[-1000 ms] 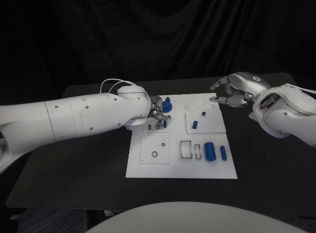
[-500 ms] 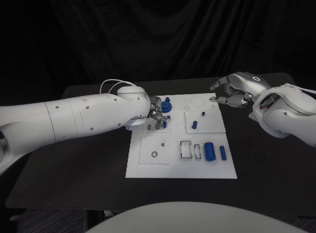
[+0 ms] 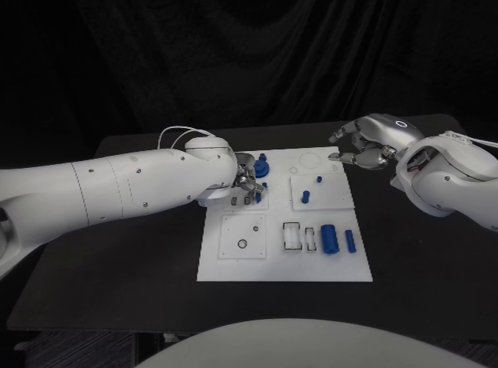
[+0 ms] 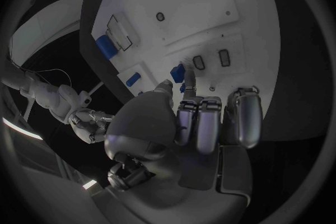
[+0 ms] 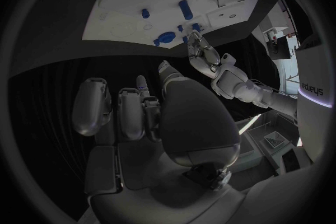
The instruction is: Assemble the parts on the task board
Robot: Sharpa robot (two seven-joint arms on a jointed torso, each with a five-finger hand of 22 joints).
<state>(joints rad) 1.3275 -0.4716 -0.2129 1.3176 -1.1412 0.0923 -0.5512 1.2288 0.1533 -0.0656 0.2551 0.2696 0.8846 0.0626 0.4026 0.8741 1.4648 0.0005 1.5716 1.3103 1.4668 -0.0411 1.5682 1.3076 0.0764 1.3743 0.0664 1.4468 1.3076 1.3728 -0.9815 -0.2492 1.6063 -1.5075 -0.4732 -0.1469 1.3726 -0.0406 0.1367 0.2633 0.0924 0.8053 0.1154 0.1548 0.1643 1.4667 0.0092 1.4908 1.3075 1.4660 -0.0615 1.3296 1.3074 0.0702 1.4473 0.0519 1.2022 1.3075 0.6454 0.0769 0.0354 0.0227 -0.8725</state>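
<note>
The task board [image 3: 284,253], a white plate, lies in the middle of the black table [image 3: 116,253], within reach of both arms. Blue parts are spread over it: a knob-shaped part [image 3: 263,166] stands at the far left, two small pegs [image 3: 308,197] stand upright in a raised panel at the far right, and a thick cylinder [image 3: 331,238] with a slimmer pin [image 3: 351,241] beside it lies at the near right, next to two rectangular sockets [image 3: 292,236]. The left hand [image 3: 246,182] is lowered over the board's far-left panel, fingertips [image 4: 184,109] directed at a small blue part [image 4: 178,73] beside a row of slots, probably so as to seat it there. Whether the fingers pinch this part or only hover next to it cannot be told; the palm hides the contact. The right hand [image 3: 363,146] hangs above the board's far right edge, fingers curled inward on nothing, apparently parked clear of the working area. The slots under the left hand are too small to read in the head view.
</note>
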